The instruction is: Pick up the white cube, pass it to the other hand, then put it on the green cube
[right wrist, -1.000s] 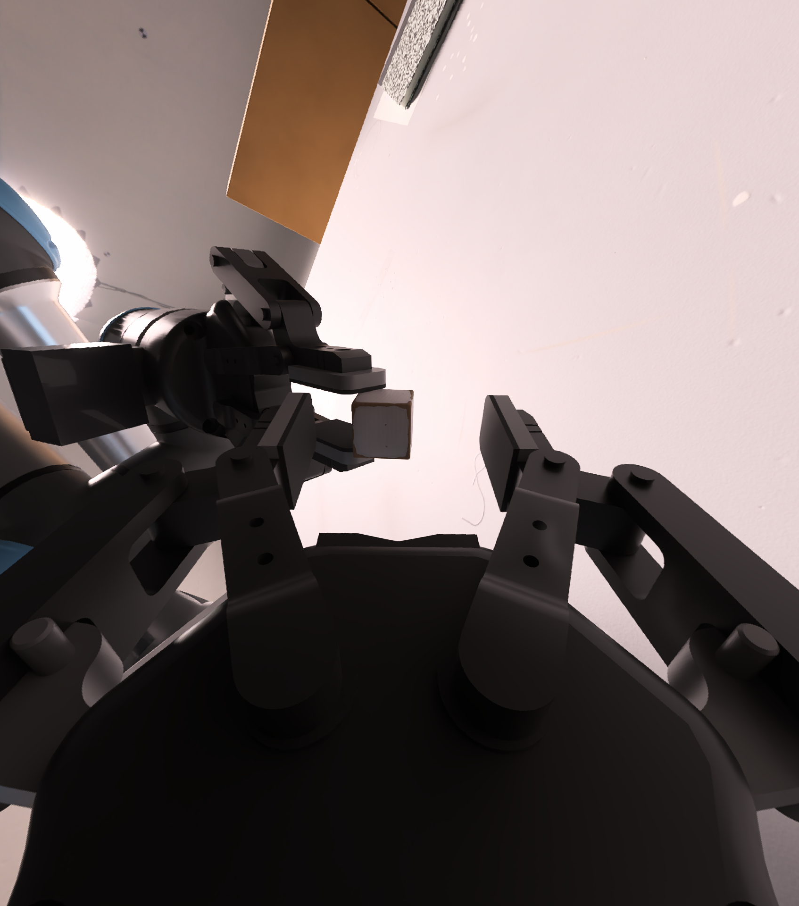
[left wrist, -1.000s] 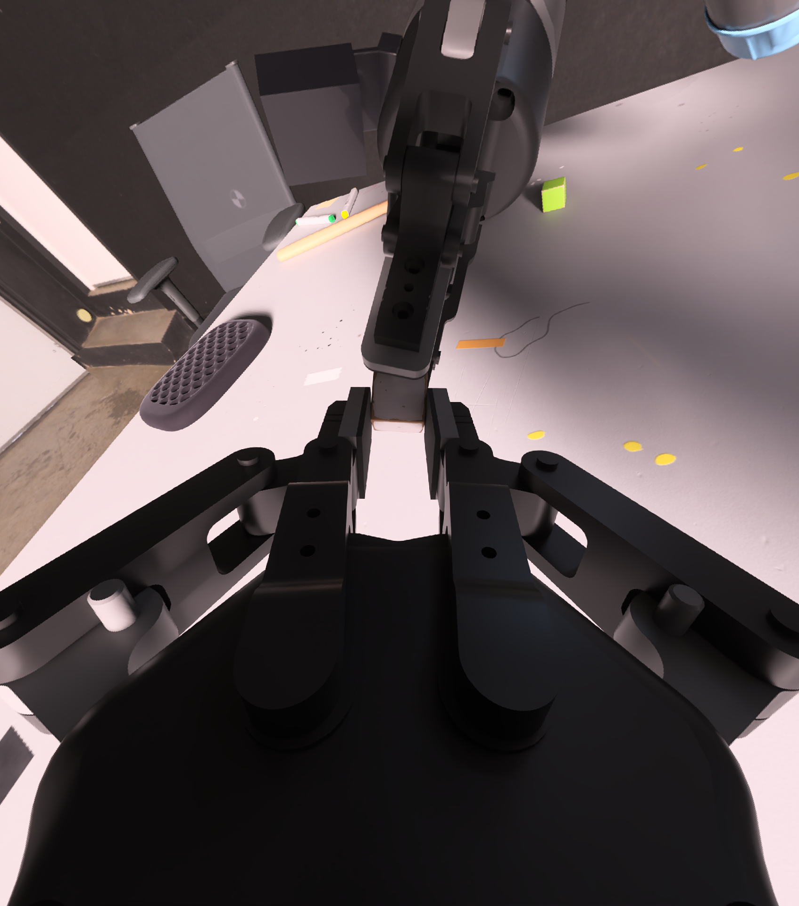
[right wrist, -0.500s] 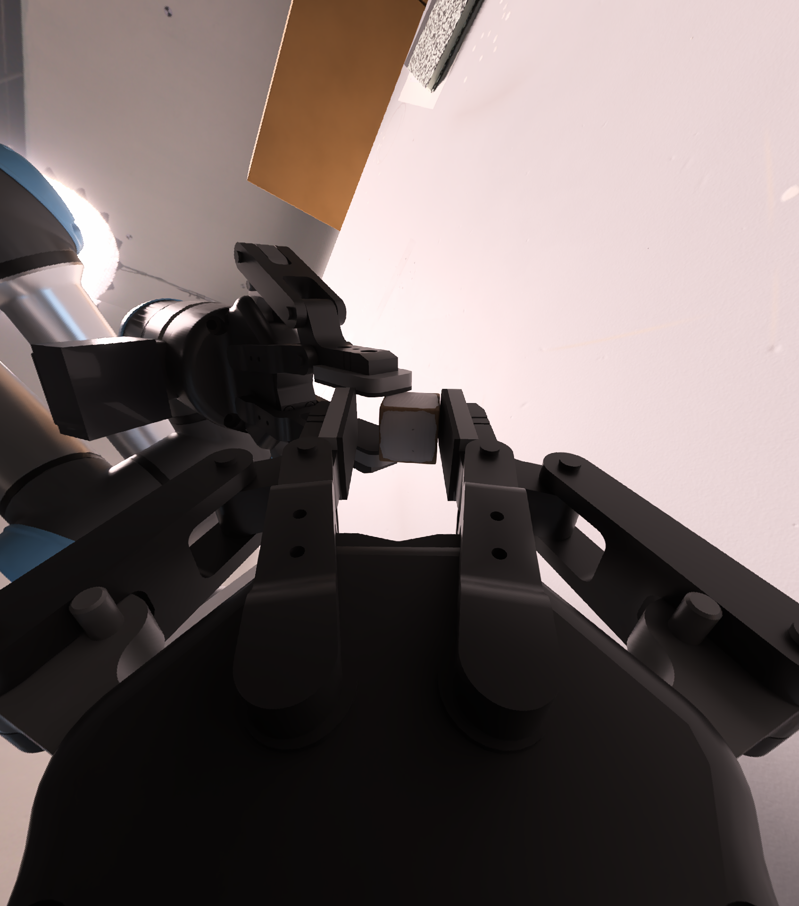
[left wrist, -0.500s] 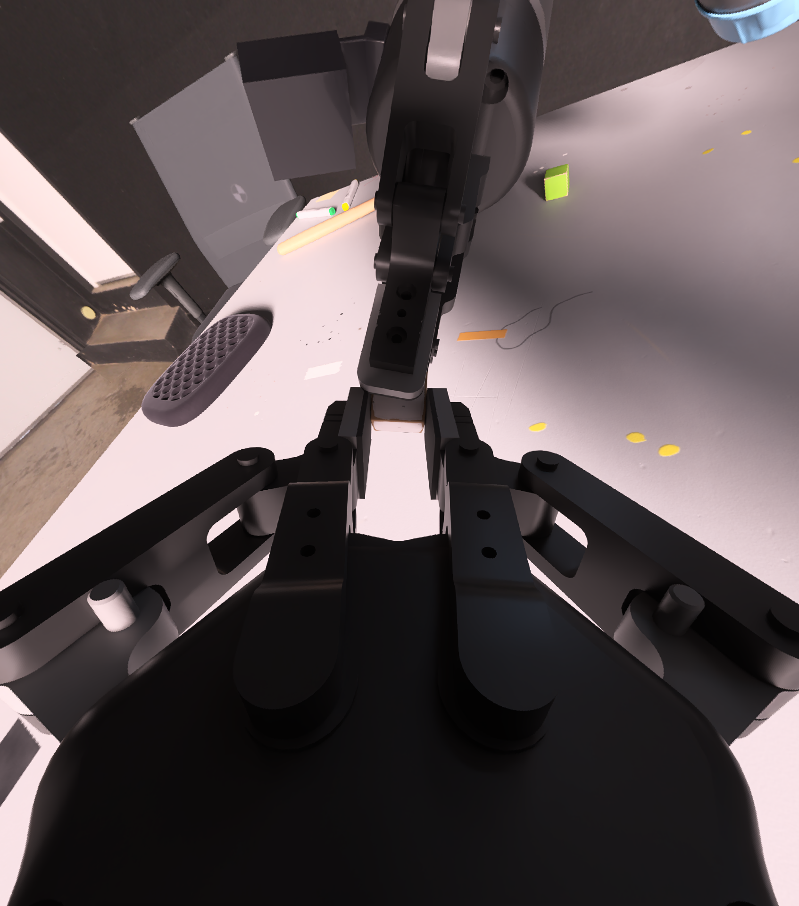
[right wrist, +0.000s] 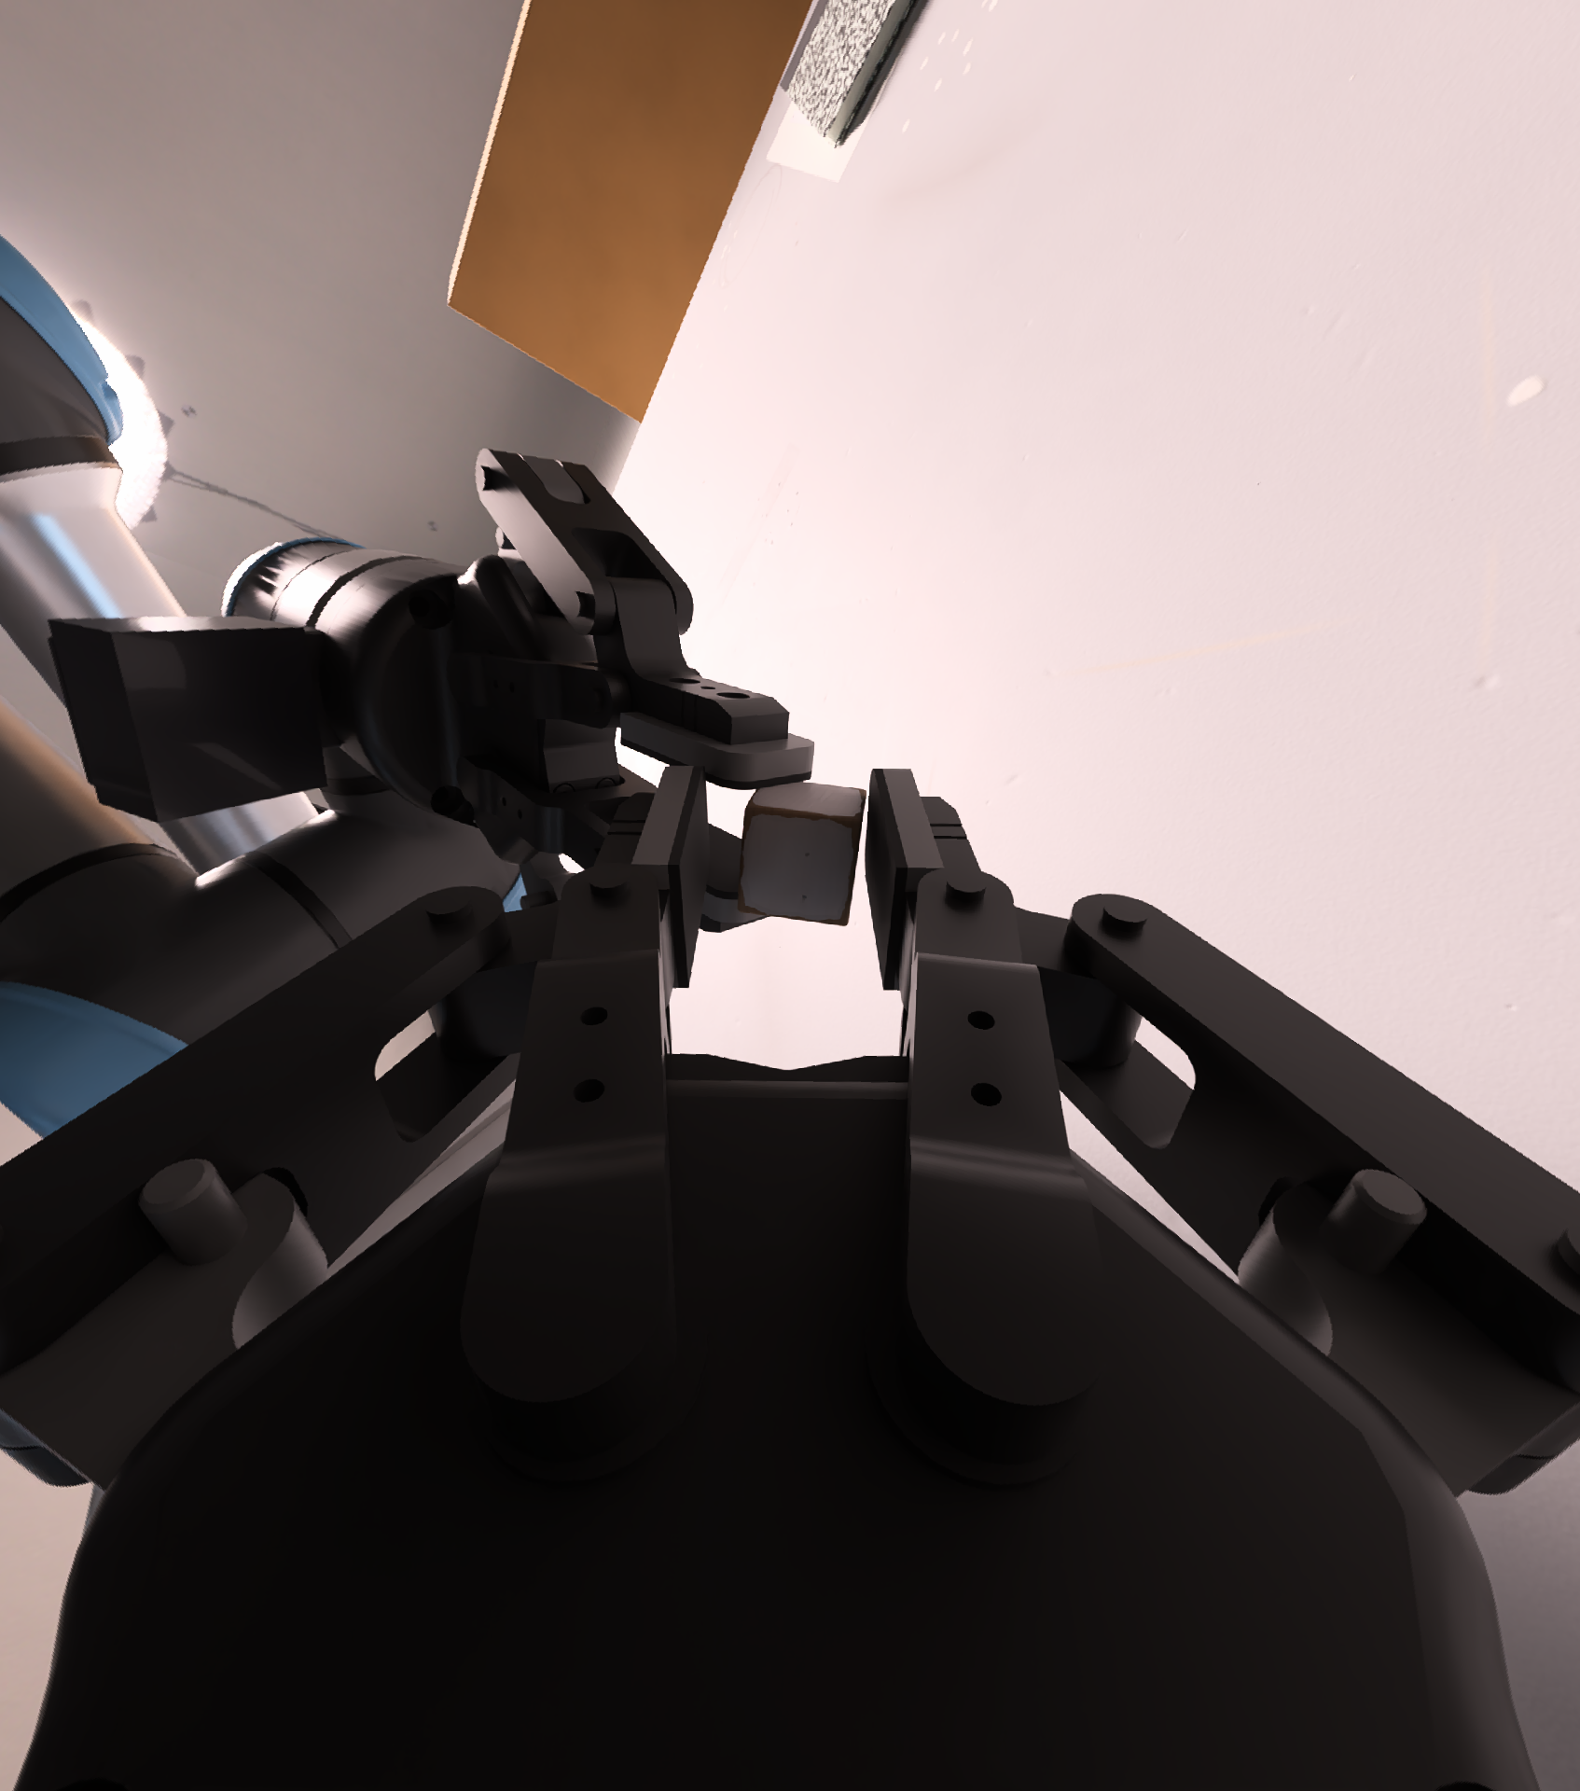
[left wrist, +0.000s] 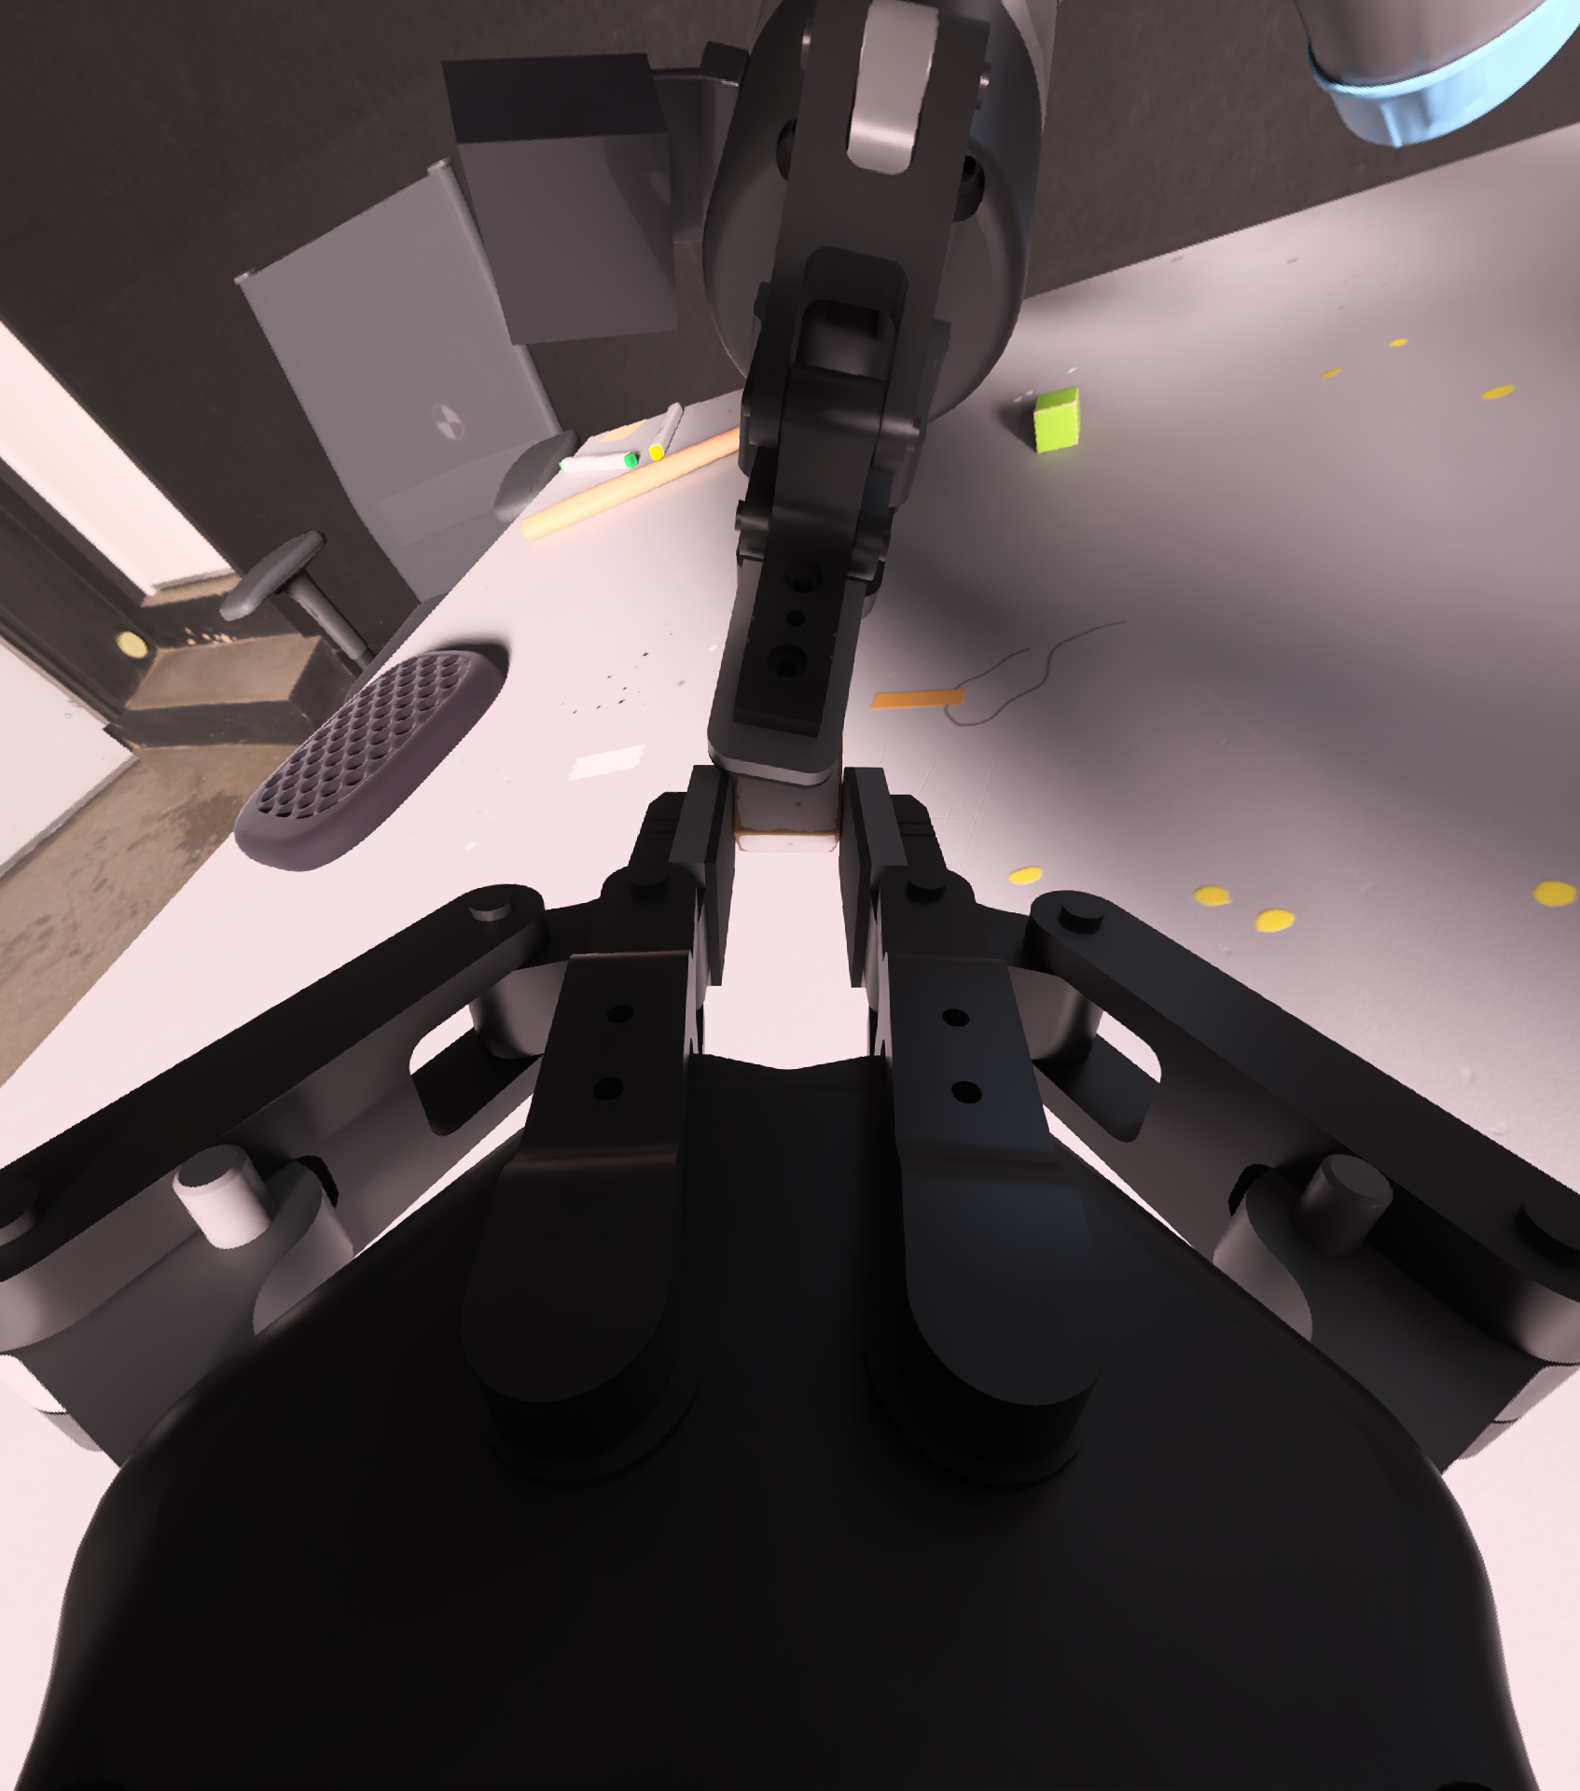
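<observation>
Handover in mid-air above white table (left wrist: 1251, 872). Left gripper (left wrist: 786, 824) clamps white cube (left wrist: 786, 832) by two opposite sides, pads flush against it. Right gripper (right wrist: 781, 853) arrives from 12 o'clock in left wrist view, its fingers crossing the left's to reach the free faces. In right wrist view, cube (right wrist: 801, 858) sits between its pads; full contact unclear, cannot tell if gripped. Green cube (left wrist: 1057, 422) waits on table at 1 o'clock, well apart.
</observation>
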Motion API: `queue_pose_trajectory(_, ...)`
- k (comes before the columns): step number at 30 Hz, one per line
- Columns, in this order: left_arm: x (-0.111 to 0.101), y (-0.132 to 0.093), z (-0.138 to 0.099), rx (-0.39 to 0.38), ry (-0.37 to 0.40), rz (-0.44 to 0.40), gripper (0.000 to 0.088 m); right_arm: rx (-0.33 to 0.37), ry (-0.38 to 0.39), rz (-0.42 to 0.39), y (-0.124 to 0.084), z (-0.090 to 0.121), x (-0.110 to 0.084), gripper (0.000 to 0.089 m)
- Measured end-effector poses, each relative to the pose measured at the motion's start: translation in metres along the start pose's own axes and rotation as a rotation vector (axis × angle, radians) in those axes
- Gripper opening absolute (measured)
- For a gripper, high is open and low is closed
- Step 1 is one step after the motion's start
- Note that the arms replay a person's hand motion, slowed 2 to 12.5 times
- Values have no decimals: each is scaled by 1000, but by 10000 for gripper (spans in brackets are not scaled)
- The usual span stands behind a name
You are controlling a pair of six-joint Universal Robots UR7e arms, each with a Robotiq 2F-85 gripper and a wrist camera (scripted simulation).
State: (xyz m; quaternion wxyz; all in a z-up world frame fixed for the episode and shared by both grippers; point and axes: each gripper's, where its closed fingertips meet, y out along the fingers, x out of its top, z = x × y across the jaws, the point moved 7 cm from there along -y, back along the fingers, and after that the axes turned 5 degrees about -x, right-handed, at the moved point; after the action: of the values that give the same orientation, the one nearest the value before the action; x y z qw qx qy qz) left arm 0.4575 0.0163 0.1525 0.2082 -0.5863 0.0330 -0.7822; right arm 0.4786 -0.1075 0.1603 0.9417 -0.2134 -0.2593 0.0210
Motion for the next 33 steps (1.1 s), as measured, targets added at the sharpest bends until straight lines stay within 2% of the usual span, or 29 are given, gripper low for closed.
queue_pose_trajectory(2,0,0,-1,-5,-11,-14,199,-9,-10,-2,-2,0,0,291)
queue_pose_trajectory(3,1,0,-1,-9,-17,-21,228,-14,-15,-5,-4,0,0,280)
queue_pose_trajectory(5,3,0,-2,-13,-27,-39,324,-28,-25,-11,-8,-1,1,236)
queue_pose_trajectory(14,7,-1,-3,-33,-74,-88,619,-67,-51,-35,-31,-4,1,237)
queue_pose_trajectory(23,8,-1,-5,-52,-102,-125,785,-142,-77,-64,-67,-8,2,237)
queue_pose_trajectory(27,7,0,-6,-54,-106,-135,832,-204,-92,-79,-88,-11,2,237)
queue_pose_trajectory(33,5,1,-7,-53,-106,-139,854,-330,-115,-103,-125,-19,3,237)
